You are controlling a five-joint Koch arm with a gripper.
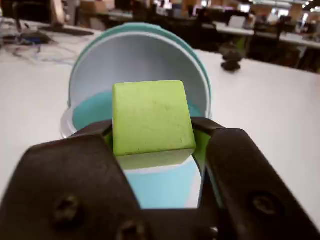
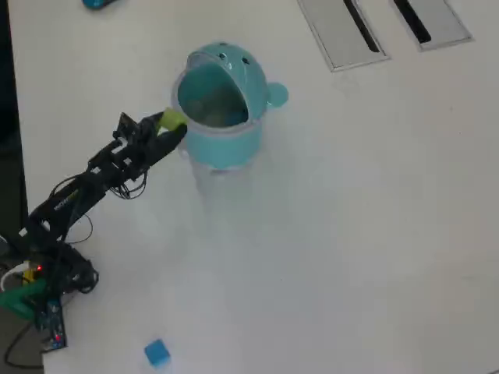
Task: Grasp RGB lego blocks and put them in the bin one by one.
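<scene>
I'm holding the yellow-green block (image 1: 152,119) clamped in my hand (image 1: 152,142), bin (image 2: 222,136) just ahead; blue block (image 2: 157,352) far behind is waiting.

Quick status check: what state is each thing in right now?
Gripper: jaws shut on the green block.
Green block: held in the air at the bin's rim, not yet inside.
Bin: upright, lid swung open.
Blue block: loose on the table, far from the bin.

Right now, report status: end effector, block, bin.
End effector shut on yellow-green block, at the bin rim. Lid swung open. Blue block on table near the base. Nothing blocking.
</scene>
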